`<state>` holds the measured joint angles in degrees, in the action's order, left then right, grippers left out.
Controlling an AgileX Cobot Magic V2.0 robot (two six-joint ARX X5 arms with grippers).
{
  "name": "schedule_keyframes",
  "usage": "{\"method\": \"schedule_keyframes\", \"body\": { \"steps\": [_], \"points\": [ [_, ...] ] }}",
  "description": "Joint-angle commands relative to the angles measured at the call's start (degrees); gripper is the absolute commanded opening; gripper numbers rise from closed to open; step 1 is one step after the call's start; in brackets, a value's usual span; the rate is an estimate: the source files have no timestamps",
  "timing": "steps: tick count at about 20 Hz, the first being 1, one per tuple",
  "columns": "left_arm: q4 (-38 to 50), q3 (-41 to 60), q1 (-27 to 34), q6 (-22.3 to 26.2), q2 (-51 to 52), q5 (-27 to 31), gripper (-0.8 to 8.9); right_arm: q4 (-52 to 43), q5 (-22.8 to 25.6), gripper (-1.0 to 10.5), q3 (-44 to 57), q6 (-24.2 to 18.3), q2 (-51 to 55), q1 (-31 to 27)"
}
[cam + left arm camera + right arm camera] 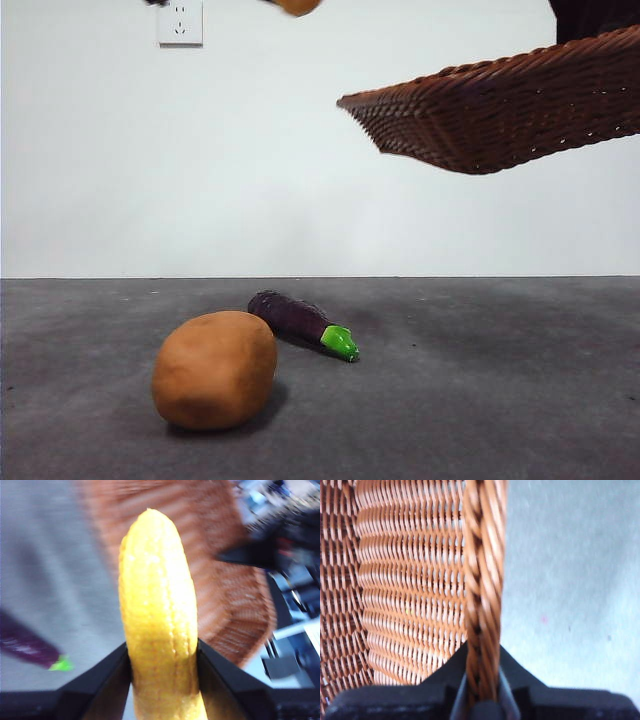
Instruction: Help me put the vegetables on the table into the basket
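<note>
While held up off the table, two of the task's things, so roughly near to far:

Potato point(214, 370): nearest the front camera, sat on the table point(480, 400), well below both claws, touched by neither.

Eggplant point(301, 323): lying just behind the potato, green cap toward the camera side; in the left wrist view, down on the table past the left claw, off to one side of the corn, blurry.

Left claw point(162, 660): jaws clamped on the corn cob point(159, 620), one jaw each side of its lower part, rest of the cob sticking out beyond the tips. Only a sliver of corn at the top edge of the front view.

Basket point(520, 105): up in the air, tilted, low edge toward the middle of the front view; beyond the corn from the left claw.

Right claw point(482, 690): pinched tight on the braided rim point(482, 580), woven inside of the basket to one side, bare table to the other.
</note>
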<state>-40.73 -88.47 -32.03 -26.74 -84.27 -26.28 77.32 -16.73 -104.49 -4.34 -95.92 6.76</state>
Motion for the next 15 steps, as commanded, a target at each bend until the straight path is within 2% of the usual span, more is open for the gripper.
{"method": "schedule_keyframes", "body": {
  "steps": [1, 5, 7, 9, 10, 13, 14, 15],
  "points": [
    [0.5, 0.2, -2.4, -0.2, -1.8, 1.5, -0.09, 0.5, 3.4, -0.1, 0.4, 4.2, 0.2, 3.8],
    [0.5, 0.2, -4.1, -0.8, -5.8, 6.0, -0.09, -1.0, 5.0, -0.1, 0.4, 6.8, 0.2, 10.2],
    [1.0, 0.2, -4.1, -1.7, -7.9, 7.4, -0.09, -0.9, 7.4, -0.1, 0.4, 8.1, 0.2, 12.8],
    [1.6, 0.2, -4.0, -4.1, -9.7, 9.7, 0.04, -0.5, 8.4, -0.1, 0.4, 8.8, 0.2, 14.7],
    [1.6, 0.2, -4.0, -6.8, -10.5, 11.0, 0.27, -0.3, 8.5, -0.1, 0.4, 8.9, 0.2, 15.5],
    [3.0, 0.2, -3.9, -7.6, -11.2, 11.4, 4.42, -0.4, 8.9, -0.1, 0.4, 8.9, 0.2, 16.6],
    [3.7, 0.2, -4.0, -7.9, -11.2, 11.3, 5.06, -0.3, 8.9, -0.1, 0.4, 8.9, 0.2, 16.7],
    [4.2, 0.2, -4.0, -8.3, -11.2, 11.3, 5.05, -0.3, 9.1, -0.1, 0.4, 9.0, 0.2, 16.9]
  ]
}}
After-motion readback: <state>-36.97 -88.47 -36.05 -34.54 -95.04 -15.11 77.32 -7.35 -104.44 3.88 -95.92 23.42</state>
